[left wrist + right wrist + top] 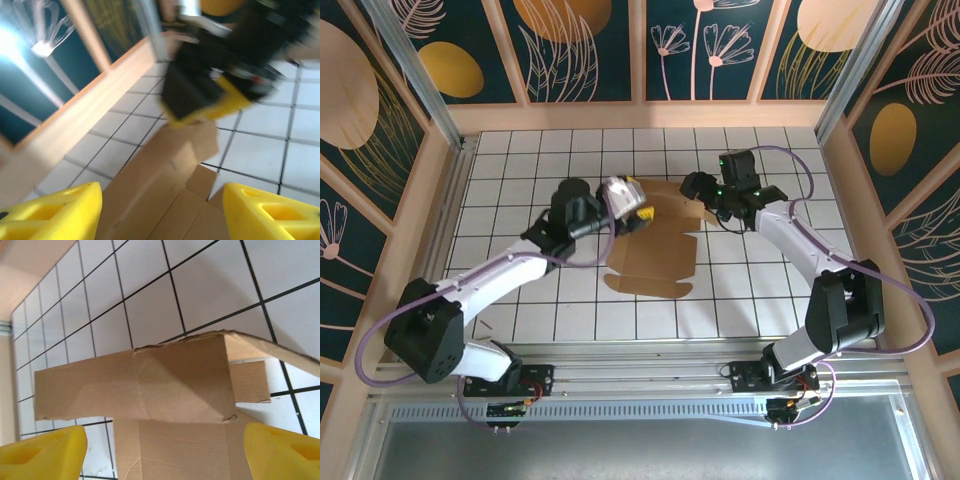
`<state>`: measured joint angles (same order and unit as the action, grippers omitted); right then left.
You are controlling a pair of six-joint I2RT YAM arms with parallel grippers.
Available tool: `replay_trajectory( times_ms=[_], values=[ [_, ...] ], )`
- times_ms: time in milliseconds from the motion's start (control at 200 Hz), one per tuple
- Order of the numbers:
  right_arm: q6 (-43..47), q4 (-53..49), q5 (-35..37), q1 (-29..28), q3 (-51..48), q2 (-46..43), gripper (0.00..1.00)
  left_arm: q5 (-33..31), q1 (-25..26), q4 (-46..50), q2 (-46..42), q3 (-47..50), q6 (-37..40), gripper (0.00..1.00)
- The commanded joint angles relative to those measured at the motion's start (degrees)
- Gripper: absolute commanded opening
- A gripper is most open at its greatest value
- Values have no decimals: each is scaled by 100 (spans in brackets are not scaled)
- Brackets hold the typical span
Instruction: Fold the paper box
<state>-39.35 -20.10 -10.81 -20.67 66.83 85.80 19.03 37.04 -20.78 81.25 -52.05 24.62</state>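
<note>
Paper box [650,258] on white black-gridded tabletop [520,170] amid teal floral wall panels [720,50]

Lab cell: gridded table [520,170], aluminium frame [417,70]

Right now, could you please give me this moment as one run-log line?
paper box: lying on table, one flap lifted | left gripper: open, empty, over box | right gripper: open, empty, at box's far edge

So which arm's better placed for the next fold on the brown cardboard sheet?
Probably right: the right pincer, open, has the lifted far flap of the brown cardboard die-cut sheet centred before it. The left pincer hangs over flat panels.
</note>
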Motion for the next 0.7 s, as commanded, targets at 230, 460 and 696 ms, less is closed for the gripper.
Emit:
replay_trajectory(
  times_ms=[230,460,696],
  values=[
    [-643,696,-1046,333,-311,14,83,-1024,287,-1793,1307,-15,3583,67],
    [-1013,1056,-1221,386,-408,121,76,-1493,496,-2343,2188,-417,4630,69],
    [-823,815,-831,469,-258,181,72,-2115,688,-3932,3253,-780,5337,70]
  ],
)
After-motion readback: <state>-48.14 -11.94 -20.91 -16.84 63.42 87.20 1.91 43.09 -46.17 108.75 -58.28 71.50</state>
